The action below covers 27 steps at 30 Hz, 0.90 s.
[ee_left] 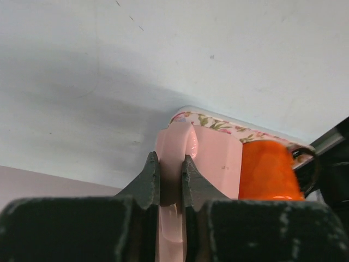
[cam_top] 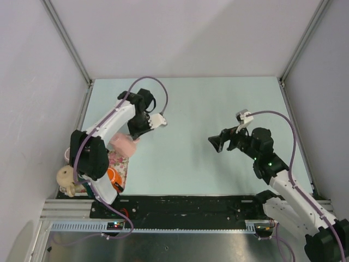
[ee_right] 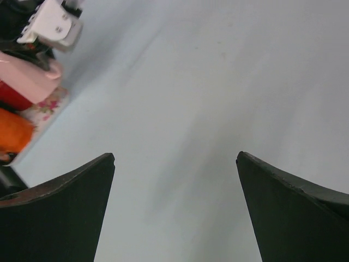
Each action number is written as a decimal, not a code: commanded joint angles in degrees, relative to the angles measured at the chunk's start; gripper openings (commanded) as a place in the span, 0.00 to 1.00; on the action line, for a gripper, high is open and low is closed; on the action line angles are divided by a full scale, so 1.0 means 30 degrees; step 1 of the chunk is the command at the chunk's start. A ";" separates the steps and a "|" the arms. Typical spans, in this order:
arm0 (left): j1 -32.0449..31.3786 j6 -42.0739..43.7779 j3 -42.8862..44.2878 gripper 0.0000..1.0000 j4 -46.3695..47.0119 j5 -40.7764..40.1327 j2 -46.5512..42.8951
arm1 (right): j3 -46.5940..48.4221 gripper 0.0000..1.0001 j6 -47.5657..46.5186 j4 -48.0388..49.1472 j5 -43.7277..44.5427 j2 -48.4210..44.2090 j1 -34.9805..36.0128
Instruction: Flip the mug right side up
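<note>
Pink mug (cam_top: 124, 144) gripped by the left gripper (cam_top: 132, 137) at the near left of the table (cam_top: 191, 109); inversion not yet seen corrected.
At the near left edge, an orange cup (ee_left: 270, 169) is noted on a floral mat (ee_left: 212, 123), just beside the mug. The left jaws are seen clamped on a narrow pink part, judged to be the handle. Slippage or swinging during rotation is considered likely with so thin a hold, and the orange cup could be struck. To the right, the right gripper (cam_top: 218, 143) is held spread wide, holding nothing, well apart.

Pink glossy mug (cam_top: 124, 145), apparently tipped sideways, handle pinched in left hand (ee_left: 170, 166)
</note>
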 commanded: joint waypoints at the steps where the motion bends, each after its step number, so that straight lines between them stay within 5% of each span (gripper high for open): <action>1: 0.0070 -0.2996 0.3747 0.00 -0.1860 0.3387 -0.1877 | 0.2147 1.00 0.2594 0.1891 -0.1036 0.1718 0.1272; 10: 0.0401 -1.0725 1.3398 0.00 -0.0920 1.2040 -0.1068 | 0.6045 1.00 0.7898 0.6614 -0.3174 0.7988 0.5092; 18: 0.0235 -1.1911 1.4632 0.00 -0.0331 1.4895 -0.1151 | 0.8332 1.00 0.8717 0.9369 -0.3631 0.9932 0.5824; 27: 0.0106 -1.2673 1.5320 0.00 0.0454 1.5934 -0.1128 | 1.0194 0.68 0.9723 1.0141 -0.5843 1.2371 0.6346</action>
